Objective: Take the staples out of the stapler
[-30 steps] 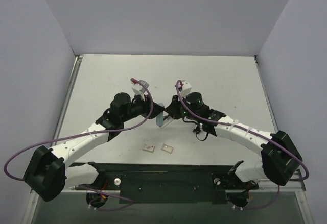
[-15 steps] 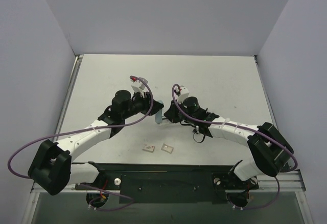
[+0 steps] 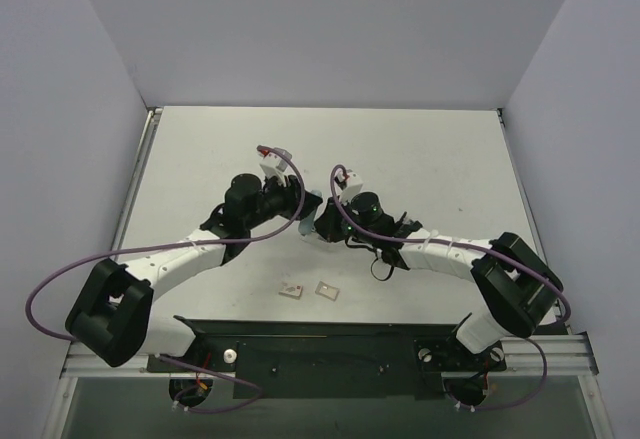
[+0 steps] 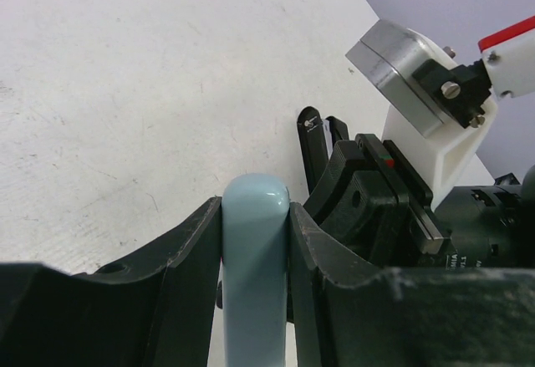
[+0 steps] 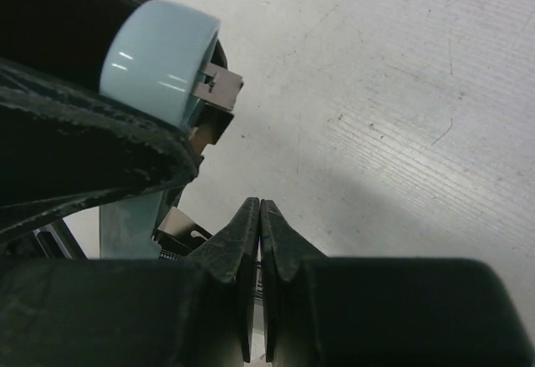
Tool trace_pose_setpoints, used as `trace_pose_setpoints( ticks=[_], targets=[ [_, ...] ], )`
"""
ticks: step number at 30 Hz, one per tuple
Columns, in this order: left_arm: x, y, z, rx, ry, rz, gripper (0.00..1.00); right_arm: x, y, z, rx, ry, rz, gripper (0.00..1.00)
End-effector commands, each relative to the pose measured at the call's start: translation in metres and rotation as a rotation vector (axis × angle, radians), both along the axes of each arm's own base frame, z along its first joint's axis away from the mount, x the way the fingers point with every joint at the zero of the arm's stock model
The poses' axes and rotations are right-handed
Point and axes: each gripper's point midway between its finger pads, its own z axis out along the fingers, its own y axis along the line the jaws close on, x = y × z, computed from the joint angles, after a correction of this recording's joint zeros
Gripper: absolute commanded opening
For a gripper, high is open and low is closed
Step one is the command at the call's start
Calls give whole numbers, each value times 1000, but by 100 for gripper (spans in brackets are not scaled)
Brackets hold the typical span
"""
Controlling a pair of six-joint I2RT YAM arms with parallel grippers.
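Left end effector (image 4: 253, 212) pinches the probably light, stiff, slippery stapler (image 4: 255, 283); right end effector (image 5: 260, 210), pressed together, should hook its metal tray (image 5: 219, 83).

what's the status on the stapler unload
Left gripper clamped on pale blue stapler. Right gripper shut, tips beside its metal tray. Two small boxes on table, clear.

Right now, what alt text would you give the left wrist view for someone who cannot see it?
The left gripper clamps a pale blue rounded bar between its dark fingers, the bar's rounded end poking past them. Close behind on the right is the right gripper, black and shut, over a scuffed white table.
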Motion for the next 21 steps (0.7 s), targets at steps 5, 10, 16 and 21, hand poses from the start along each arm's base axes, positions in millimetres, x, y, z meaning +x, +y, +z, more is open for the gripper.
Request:
trace_pose_setpoints(
  ticks=[5,10,16,21],
  targets=[
    [41,-4,80,-134,-236,97,0,-13,33,27,159,18,81,0],
    [49,-3,73,-149,-235,136,0,-15,40,38,222,37,92,0],
    [57,4,68,-166,-234,202,0,-17,51,54,303,69,111,0],
    [62,4,66,-168,-237,231,0,-15,56,69,344,66,121,0]
  ],
)
